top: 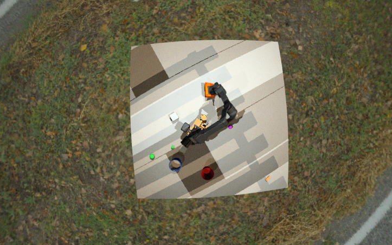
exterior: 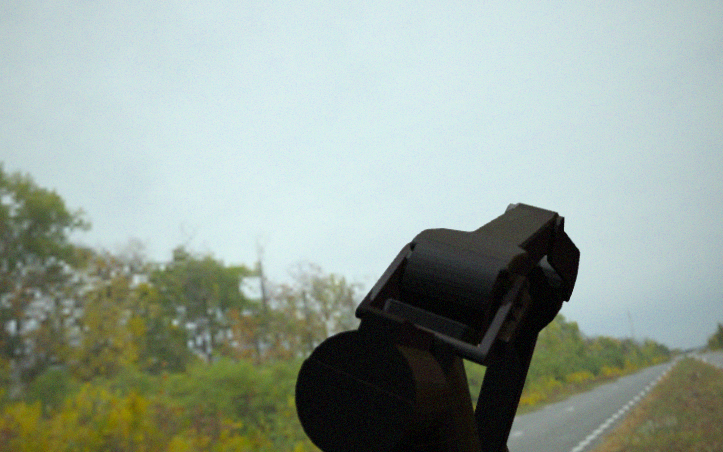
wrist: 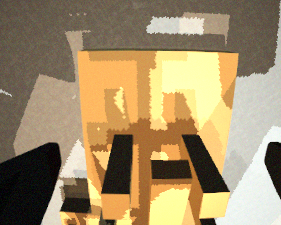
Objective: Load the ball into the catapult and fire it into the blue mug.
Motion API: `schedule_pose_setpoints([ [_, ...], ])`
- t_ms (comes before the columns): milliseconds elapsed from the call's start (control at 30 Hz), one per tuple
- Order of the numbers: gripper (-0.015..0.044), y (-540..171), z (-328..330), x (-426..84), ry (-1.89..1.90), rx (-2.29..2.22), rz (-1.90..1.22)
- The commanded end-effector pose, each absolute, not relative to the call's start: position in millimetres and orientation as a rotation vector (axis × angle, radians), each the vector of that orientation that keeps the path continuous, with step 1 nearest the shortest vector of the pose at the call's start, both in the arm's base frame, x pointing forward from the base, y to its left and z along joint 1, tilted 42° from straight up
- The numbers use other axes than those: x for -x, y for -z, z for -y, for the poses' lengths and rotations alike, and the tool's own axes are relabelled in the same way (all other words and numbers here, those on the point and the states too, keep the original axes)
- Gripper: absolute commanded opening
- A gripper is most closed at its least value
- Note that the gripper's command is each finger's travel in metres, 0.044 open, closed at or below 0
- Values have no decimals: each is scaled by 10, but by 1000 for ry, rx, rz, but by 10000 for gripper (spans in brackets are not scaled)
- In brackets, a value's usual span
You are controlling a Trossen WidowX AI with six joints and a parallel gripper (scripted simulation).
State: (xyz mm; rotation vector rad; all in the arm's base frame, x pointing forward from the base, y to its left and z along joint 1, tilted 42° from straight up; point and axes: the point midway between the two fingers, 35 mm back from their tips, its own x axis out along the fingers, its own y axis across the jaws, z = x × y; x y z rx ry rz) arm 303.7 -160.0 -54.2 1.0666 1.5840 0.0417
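Pincer [wrist: 165, 153] agape — over the orange catapult [top: 197, 124] [wrist: 190, 79] — nothing gripped

Our arm [top: 212, 130] [exterior: 454, 275] is black to charcoal from end to end, built of blocky, angular links. Close by, we show a smooth rounded barrel set inside a squared, open-sided bracket, with a broad round disc below it, crossed by a thin straight line. Our gripper [wrist: 165, 153] has plain, matte black fingers with blunt, slightly rounded tips.
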Motion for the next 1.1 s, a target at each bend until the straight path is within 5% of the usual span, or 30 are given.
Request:
schedule_pose_setpoints([
  [0,440,599,1518,-3032,-47,-1077,-1590],
  [367,440,663,1457,-3033,-47,-1077,-1590],
  [733,151,649,1493,-3041,-45,-1067,-1587],
  [933,111,649,1493,-3041,-45,-1067,-1587],
  [1067,6,357,1746,-3017,-44,-1068,-1586],
])
